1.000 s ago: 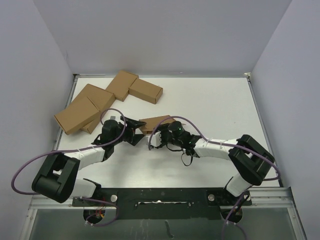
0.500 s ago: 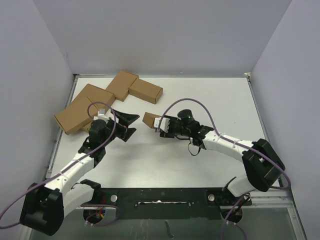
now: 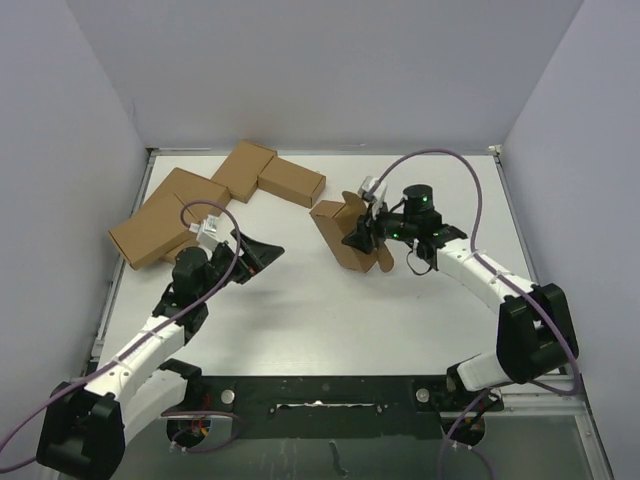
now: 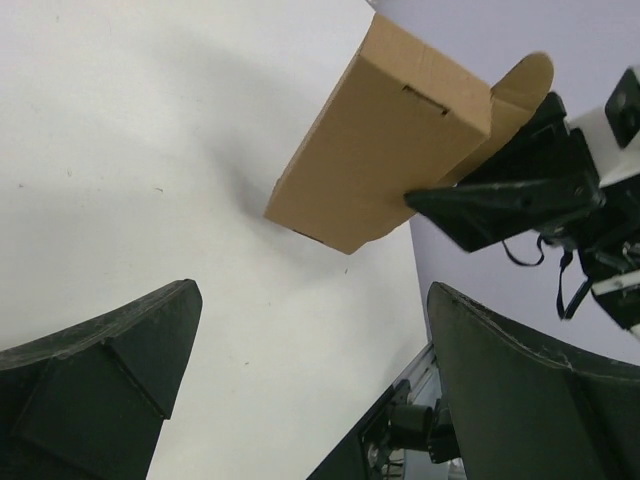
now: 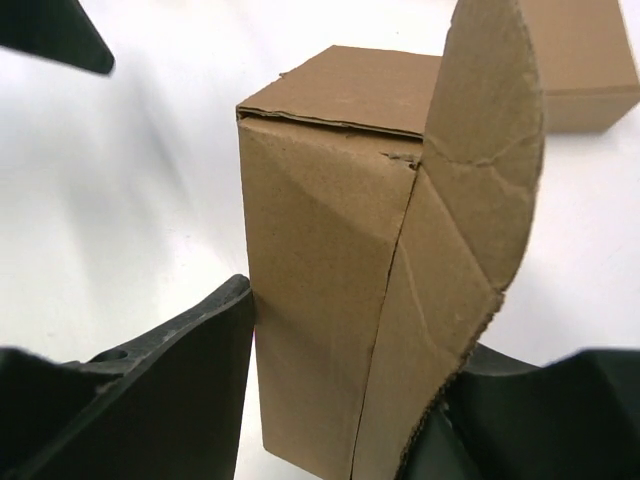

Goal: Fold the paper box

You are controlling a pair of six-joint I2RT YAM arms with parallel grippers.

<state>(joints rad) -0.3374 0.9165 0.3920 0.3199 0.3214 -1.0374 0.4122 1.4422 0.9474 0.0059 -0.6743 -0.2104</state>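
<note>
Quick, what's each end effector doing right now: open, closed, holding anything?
Left end effector: open, holding nothing.
Right end effector: closed on the paper box.

Plain brown paper box (image 3: 336, 236); 4 brown cartons (image 3: 160, 226) left of it; white table (image 3: 300, 312); purple cables (image 3: 441, 153).

**Brown carton gripped, one flap loose**

The paper box (image 3: 343, 238) is a plain brown cardboard carton, folded up into a long rectangular shape with one end closed flat. A rounded flap (image 5: 490, 130) (creased, standing free along one side) sticks out past that end. The carton is tilted, pinched across its width by the right gripper (image 3: 365, 235), over the table (image 3: 420, 320) right of centre.
</note>
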